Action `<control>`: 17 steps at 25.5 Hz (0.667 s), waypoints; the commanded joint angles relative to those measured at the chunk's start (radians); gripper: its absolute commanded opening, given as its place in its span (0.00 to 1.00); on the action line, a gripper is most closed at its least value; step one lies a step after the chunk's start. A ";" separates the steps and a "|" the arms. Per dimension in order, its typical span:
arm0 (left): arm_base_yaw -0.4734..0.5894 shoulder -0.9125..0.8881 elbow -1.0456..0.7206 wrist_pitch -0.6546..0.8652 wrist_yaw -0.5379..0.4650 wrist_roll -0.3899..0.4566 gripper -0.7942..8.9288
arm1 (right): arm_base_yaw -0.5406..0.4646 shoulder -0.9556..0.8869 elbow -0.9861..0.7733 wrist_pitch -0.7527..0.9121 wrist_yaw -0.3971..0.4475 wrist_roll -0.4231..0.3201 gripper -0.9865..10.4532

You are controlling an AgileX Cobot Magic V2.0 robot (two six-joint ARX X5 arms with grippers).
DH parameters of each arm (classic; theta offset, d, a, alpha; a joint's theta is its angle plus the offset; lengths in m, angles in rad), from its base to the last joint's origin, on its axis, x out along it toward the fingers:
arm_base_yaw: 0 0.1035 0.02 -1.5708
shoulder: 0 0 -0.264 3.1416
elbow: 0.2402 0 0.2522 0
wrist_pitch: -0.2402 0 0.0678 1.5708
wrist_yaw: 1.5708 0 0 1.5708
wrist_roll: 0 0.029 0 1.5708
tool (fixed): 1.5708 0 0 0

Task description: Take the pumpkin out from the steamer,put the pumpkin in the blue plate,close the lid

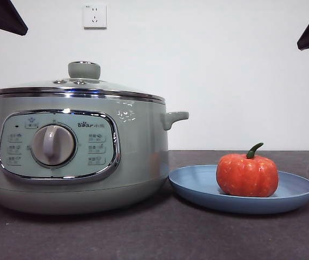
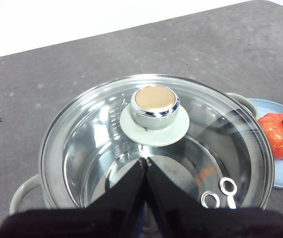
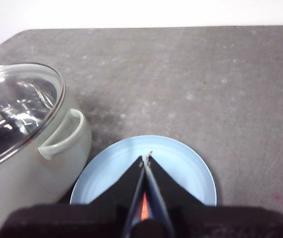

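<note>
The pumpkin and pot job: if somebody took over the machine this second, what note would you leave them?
Left pincer: shut, empty, above the lid.
Right pincer: shut, empty, above the blue plate.
The pumpkin sits upright on the blue plate, beside the steamer. The lid rests on the steamer.
Done: pumpkin out and plated, lid closed.
Left: nothing that these views show.

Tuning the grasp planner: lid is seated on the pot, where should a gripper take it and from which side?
Take the lid by its knob, coming straight down from above. The knob stands upright at the center of the glass, raised on a collar, so two jaws can close around its sides. The rim sits flush on the pot, leaving no edge to get under. The left gripper, jaws shut, hangs above it.
</note>
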 commanded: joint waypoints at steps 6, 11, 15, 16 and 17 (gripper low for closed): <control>-0.003 -0.001 -0.005 0.005 -0.003 -0.006 0.08 | 0.000 0.000 -0.008 -0.029 0.005 0.010 0.09; 0.014 -0.080 -0.005 -0.121 -0.011 0.046 0.08 | 0.000 -0.001 -0.008 -0.031 0.005 0.010 0.09; 0.087 -0.237 -0.035 -0.174 -0.002 0.058 0.08 | 0.000 0.000 -0.008 -0.031 0.005 0.010 0.09; 0.120 -0.282 -0.056 -0.162 -0.003 0.058 0.08 | 0.000 -0.001 -0.008 -0.031 0.005 0.010 0.09; 0.158 -0.324 -0.083 -0.140 -0.004 0.058 0.08 | 0.000 -0.001 -0.008 -0.031 0.005 0.010 0.09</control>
